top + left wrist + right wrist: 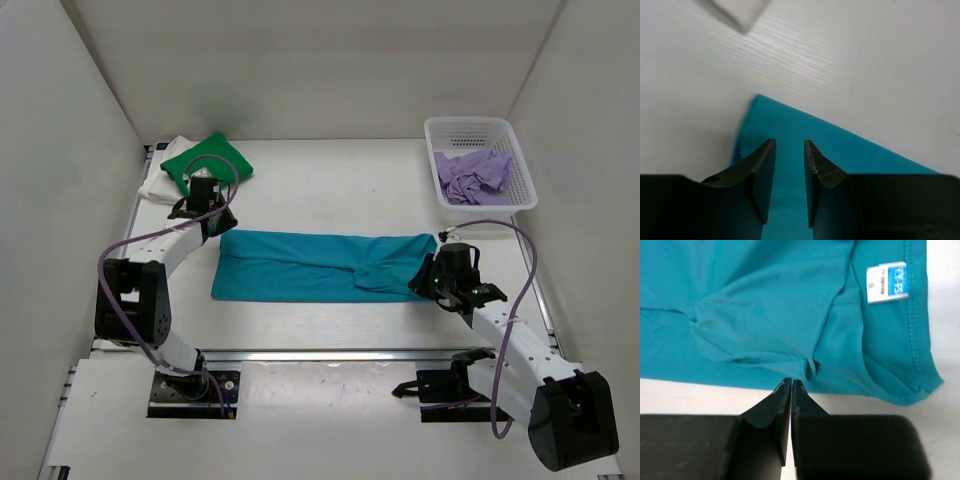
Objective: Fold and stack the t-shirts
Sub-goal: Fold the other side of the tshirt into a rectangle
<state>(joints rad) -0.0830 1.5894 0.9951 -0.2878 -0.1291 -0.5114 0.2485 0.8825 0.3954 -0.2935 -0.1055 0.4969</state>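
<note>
Across the middle of the tabletop [330, 190] your teal t-shirt [300, 265] lies as a long flat strip, folded lengthwise, with bare white wood-grain surface in front of it and behind it. Your left pincer [790, 150] hangs over the strip's left corner, its dark curved fingers a narrow gap apart, teal cloth showing through the gap. Your right pincer [791, 384] sits at the near hem of the rumpled right end, tips pressed almost together; you cannot tell whether any cloth is caught. The smooth knit bunches into soft folds there, near a small white neck label [887, 283]. At the back left a green t-shirt [212, 160] lies on a cream-white t-shirt [158, 185], close to the left wall [60, 150]. At the back right a lilac t-shirt [475, 175] is heaped in a white mesh basket [468, 125] near the right wall [590, 120].
</note>
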